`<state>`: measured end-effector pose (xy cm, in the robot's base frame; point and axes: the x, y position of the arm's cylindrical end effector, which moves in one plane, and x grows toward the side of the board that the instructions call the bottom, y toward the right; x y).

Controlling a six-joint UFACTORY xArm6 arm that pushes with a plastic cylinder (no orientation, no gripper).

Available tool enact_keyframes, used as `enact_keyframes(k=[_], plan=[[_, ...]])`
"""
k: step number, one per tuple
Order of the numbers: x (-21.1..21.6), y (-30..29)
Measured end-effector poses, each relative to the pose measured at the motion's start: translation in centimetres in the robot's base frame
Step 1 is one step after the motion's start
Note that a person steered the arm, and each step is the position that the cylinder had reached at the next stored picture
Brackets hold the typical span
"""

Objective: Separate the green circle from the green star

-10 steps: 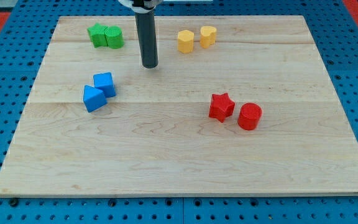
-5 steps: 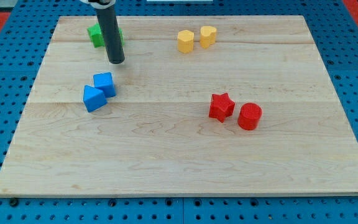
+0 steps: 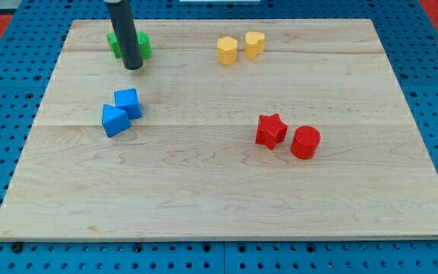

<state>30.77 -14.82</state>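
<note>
rod (image 3: 125, 34) hides most of 2 green blocks (image 3: 144, 46) | shapes unclear

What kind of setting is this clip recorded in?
Likely a robotics lab bench: a wooden board lies on a blue perforated base, small coloured blocks sit in pairs, and my tip rests just below the green pair.

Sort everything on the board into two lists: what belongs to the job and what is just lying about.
Job:
green star, partly behind the rod
green circle, partly behind the rod
my tip, just below the green pair

Lying about:
two yellow blocks
two blue blocks
red star
red circle
</note>
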Motion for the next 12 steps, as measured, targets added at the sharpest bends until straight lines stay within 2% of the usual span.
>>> enact_keyframes(k=[1,4,7,12], plan=[[-1.3,0.0],[-1.4,0.6],[-1.4,-1.8],[-3.4,-0.3]])
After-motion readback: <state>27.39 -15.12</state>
